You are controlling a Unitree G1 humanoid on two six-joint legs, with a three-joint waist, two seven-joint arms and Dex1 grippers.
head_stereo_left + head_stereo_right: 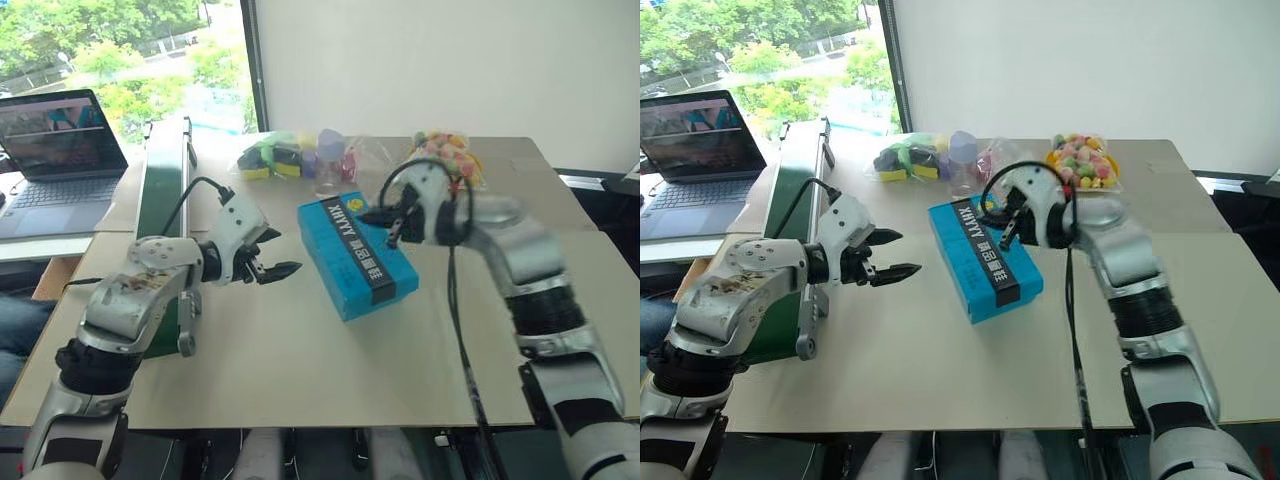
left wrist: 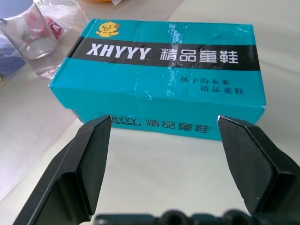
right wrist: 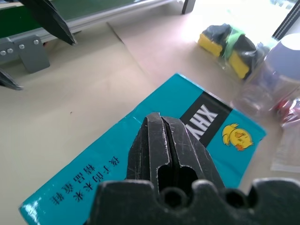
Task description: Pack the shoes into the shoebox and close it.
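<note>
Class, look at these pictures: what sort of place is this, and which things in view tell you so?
Probably an office or lab workspace by a window, not a home. Clues: plain pale tables pushed together, an open laptop on a side desk, and a large window onto trees. A blue shoebox lies closed on the table.

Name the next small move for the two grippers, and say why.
Probably draw both arms back: the shoebox lies closed on the table, lid flat. The left gripper is open and apart from it; the right gripper is shut above the lid, holding nothing.

Head pair overhead; wrists near shoebox [image 2: 159,75]
</note>
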